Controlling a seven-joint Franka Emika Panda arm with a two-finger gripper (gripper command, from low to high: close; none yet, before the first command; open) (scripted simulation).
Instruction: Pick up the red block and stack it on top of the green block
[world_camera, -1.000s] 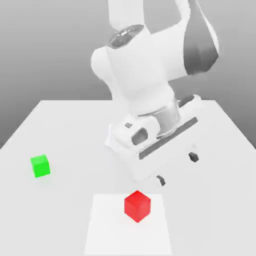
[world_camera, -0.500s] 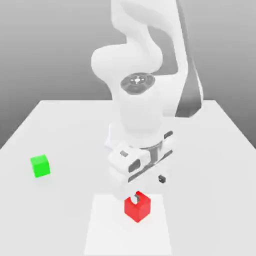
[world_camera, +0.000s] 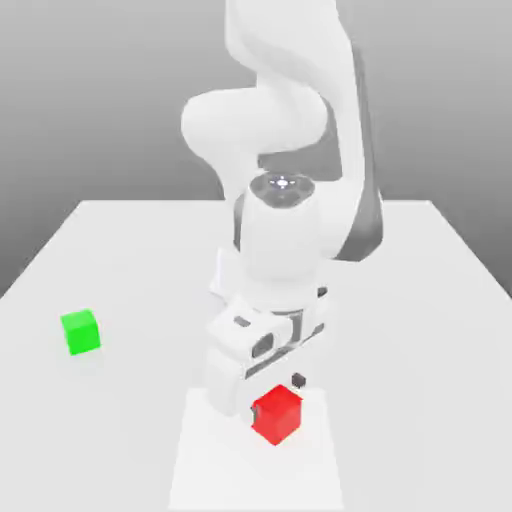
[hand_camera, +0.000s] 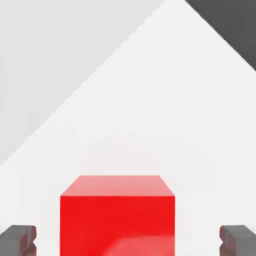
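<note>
The red block rests on a lighter square patch of the table near its front edge. My gripper has come down over it and stands open. In the hand view the red block sits between my two dark fingertips, with a gap on each side, so nothing grips it. The green block stands alone on the table at the exterior view's left, well apart from the arm.
A pale square patch marks the white table under the red block. The big white arm rises over the table's middle. Beyond the table edges the floor is dark.
The hand has swung over the red block and dropped until its fingers straddle it. The fingers have stayed open. Neither block has moved.
</note>
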